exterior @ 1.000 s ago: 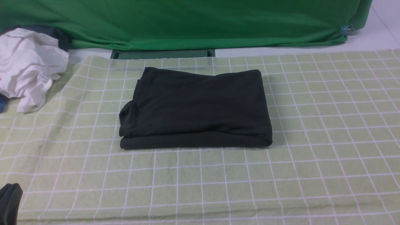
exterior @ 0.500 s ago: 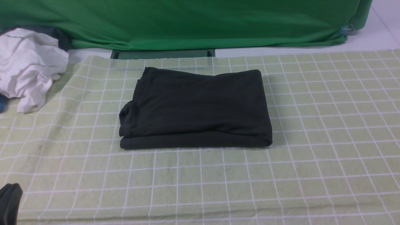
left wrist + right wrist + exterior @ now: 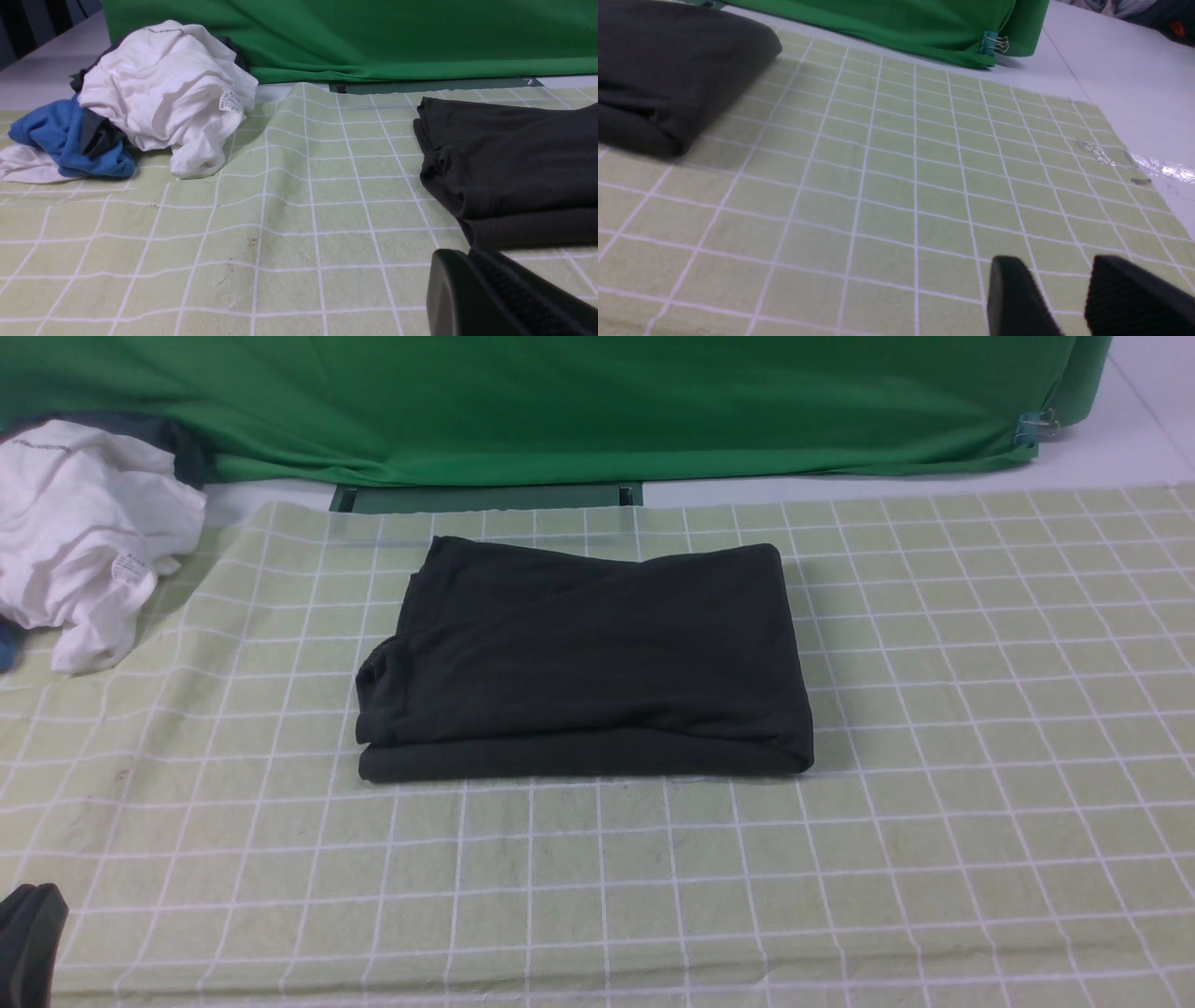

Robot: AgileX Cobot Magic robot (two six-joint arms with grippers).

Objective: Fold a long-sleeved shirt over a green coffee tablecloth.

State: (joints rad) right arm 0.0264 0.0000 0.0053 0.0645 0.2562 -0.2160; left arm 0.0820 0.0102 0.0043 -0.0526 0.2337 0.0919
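The long-sleeved shirt [image 3: 588,663] lies folded into a black rectangle on the middle of the green coffee tablecloth [image 3: 934,756]; its print is hidden. No gripper touches it. My left gripper [image 3: 467,256] is shut and empty, well above the cloth, well to the left of the shirt and nearer than it. It shows at the bottom left corner of the front view [image 3: 28,943]. My right gripper [image 3: 1057,266] is open and empty over bare cloth, well to the right of the shirt [image 3: 668,70].
A crumpled white garment [image 3: 84,532] and blue cloth [image 3: 70,140] are piled at the far left. The deep-green backdrop [image 3: 560,401] hangs along the back, held by a binder clip [image 3: 992,44]. Tape [image 3: 1106,156] holds the tablecloth's right edge.
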